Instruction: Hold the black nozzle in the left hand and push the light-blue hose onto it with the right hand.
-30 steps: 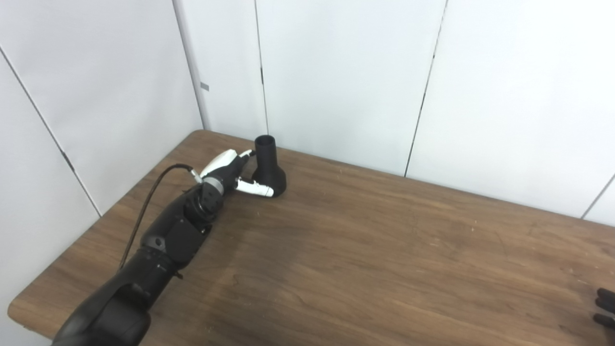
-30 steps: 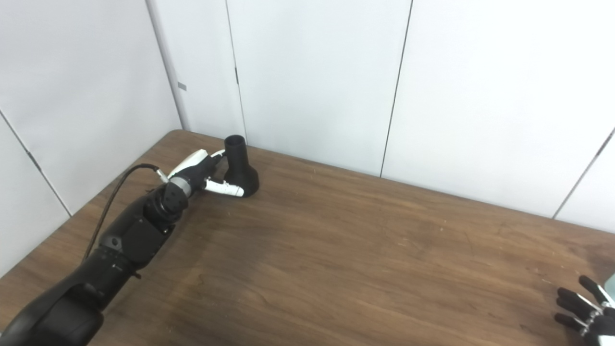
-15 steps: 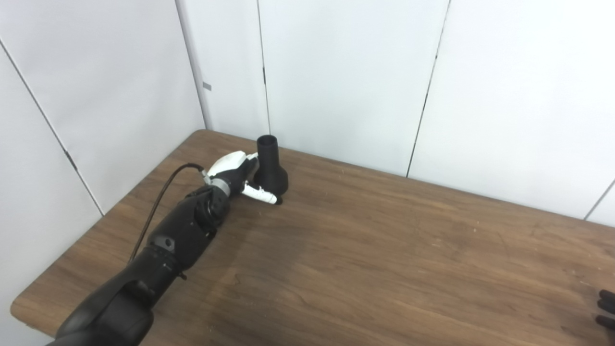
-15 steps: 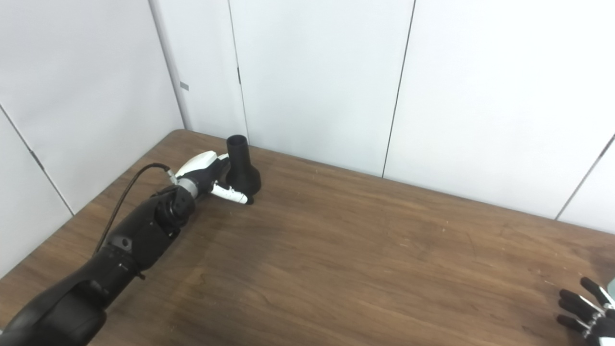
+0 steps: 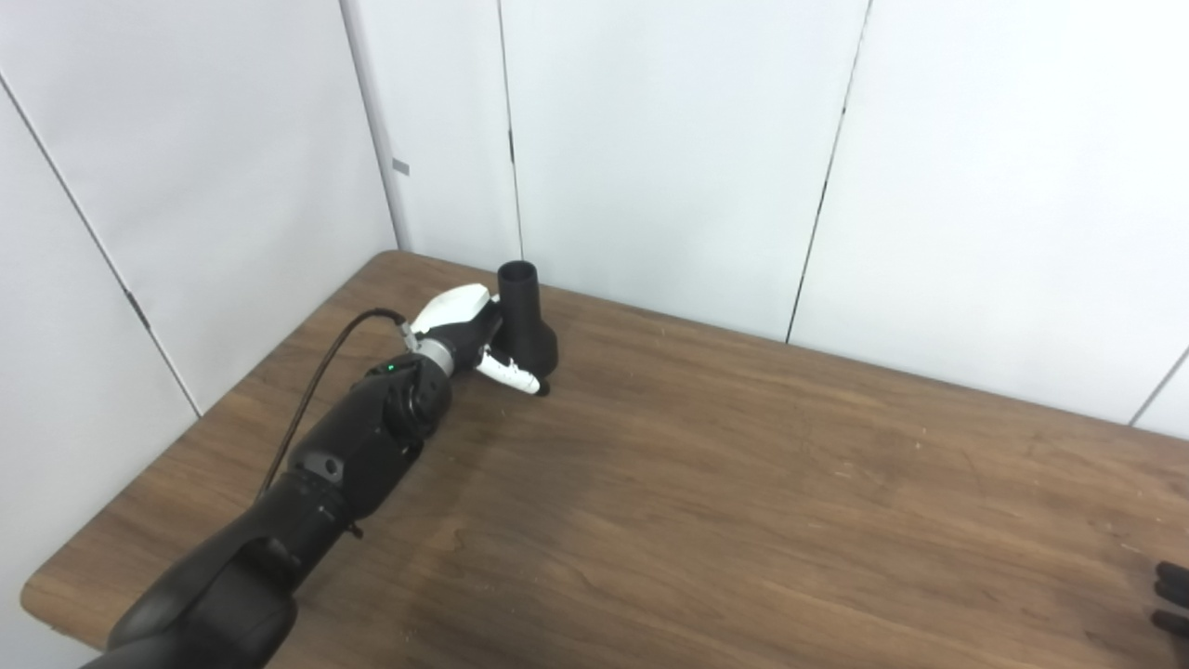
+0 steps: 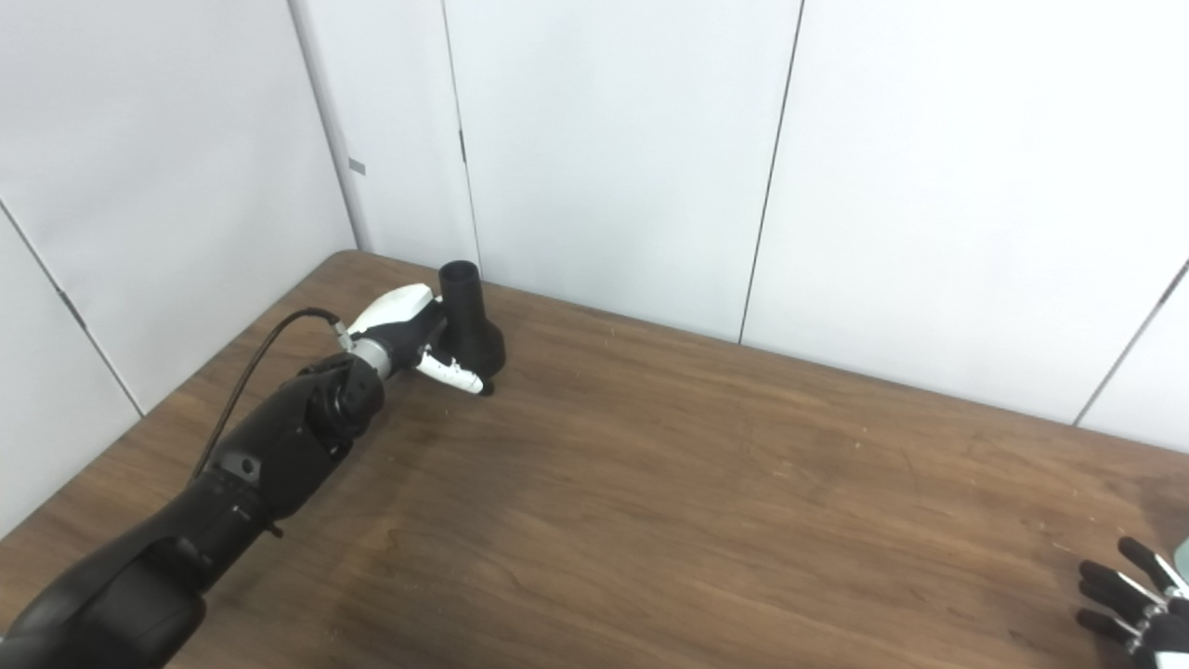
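Note:
The black nozzle (image 5: 523, 321) stands upright on its flared base near the table's far left corner. My left hand (image 5: 462, 325) is pressed against its left side. The thumb (image 5: 508, 373) lies straight across the front of the base, and the fingers reach behind the neck, hidden there. The nozzle rests on the table between thumb and fingers. Only the dark, spread fingertips of my right hand (image 6: 1124, 599) show at the bottom right corner, holding nothing I can see. A pale blue sliver (image 6: 1182, 554) sits at the right edge beside them; it is too cropped to identify.
The brown wooden table (image 5: 706, 502) runs under both arms. White wall panels (image 5: 669, 139) stand close behind the nozzle. A black cable (image 5: 316, 390) loops off my left forearm above the table's left edge.
My left hand has slid forward and down against the nozzle; its fingers, seen beside the neck before, are now hidden behind it. The view shifted slightly. The right hand has barely moved.

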